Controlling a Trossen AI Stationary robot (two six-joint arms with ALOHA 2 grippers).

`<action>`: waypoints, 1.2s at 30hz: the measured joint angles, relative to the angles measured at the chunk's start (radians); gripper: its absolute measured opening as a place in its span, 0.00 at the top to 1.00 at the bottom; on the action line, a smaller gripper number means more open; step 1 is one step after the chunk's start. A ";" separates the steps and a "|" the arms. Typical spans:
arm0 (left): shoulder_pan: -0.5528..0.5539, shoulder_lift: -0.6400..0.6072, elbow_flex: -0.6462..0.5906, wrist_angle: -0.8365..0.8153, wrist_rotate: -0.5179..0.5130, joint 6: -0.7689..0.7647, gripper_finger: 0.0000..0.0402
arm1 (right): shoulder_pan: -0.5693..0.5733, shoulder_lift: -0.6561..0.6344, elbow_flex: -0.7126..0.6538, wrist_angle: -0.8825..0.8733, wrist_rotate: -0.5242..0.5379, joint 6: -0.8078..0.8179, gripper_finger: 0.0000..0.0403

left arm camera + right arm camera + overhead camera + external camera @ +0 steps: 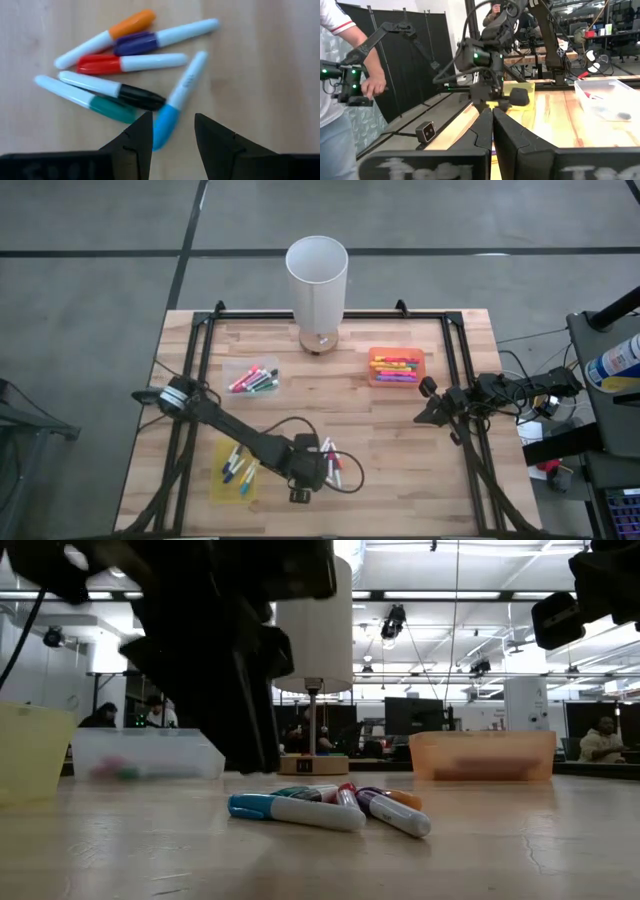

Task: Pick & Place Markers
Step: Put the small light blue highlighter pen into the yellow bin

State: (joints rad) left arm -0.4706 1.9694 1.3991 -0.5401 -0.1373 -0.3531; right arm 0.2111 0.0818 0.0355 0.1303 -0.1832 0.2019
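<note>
Pale wood table (400, 440), lamp (317, 290) at back, left gripper (172, 140) parted, empty, over loose markers (125, 70), right gripper (492, 132) closed, empty, person (340, 85) beside rig.

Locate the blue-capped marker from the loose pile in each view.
High view: not separable within the loose pile beside the left pincer.
Low view: blue-capped marker lying frontmost.
Left wrist view: cap between the open fingers.
Right wrist view: not visible.
Shared landmark: the left pincer.

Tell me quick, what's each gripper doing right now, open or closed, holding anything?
Left gripper: open, fingers either side of the blue-capped marker in the loose pile, holding nothing.
Right gripper: closed, empty, waiting at the table's right edge.
</note>
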 joint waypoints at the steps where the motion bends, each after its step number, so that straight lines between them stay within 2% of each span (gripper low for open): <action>1: 0.000 0.007 0.000 -0.002 -0.016 0.015 0.66 | 0.000 0.000 0.000 0.000 0.000 0.000 0.98; 6: 0.000 0.042 -0.011 0.000 0.024 0.080 0.66 | 0.000 0.000 0.000 0.000 0.000 0.000 0.98; 12: 0.002 0.069 -0.011 0.003 0.079 0.077 0.66 | 0.000 -0.001 0.000 0.000 0.000 0.000 0.98; 16: 0.006 0.066 -0.011 0.001 0.078 -0.001 0.71 | 0.000 -0.001 0.000 0.000 0.000 0.000 0.98; 23: 0.013 0.036 -0.015 -0.012 0.099 -0.103 0.94 | 0.000 -0.001 0.000 0.000 0.000 0.000 0.98; 30: 0.015 -0.023 -0.017 -0.045 0.101 -0.207 0.94 | 0.000 0.000 0.000 0.000 0.000 0.000 0.98; 36: -0.002 -0.145 -0.017 -0.150 0.101 -0.346 0.94 | 0.000 -0.001 0.000 0.000 0.000 0.000 0.98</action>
State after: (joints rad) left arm -0.4728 1.8243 1.3824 -0.6899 -0.0362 -0.6993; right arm 0.2111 0.0811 0.0353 0.1300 -0.1829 0.2019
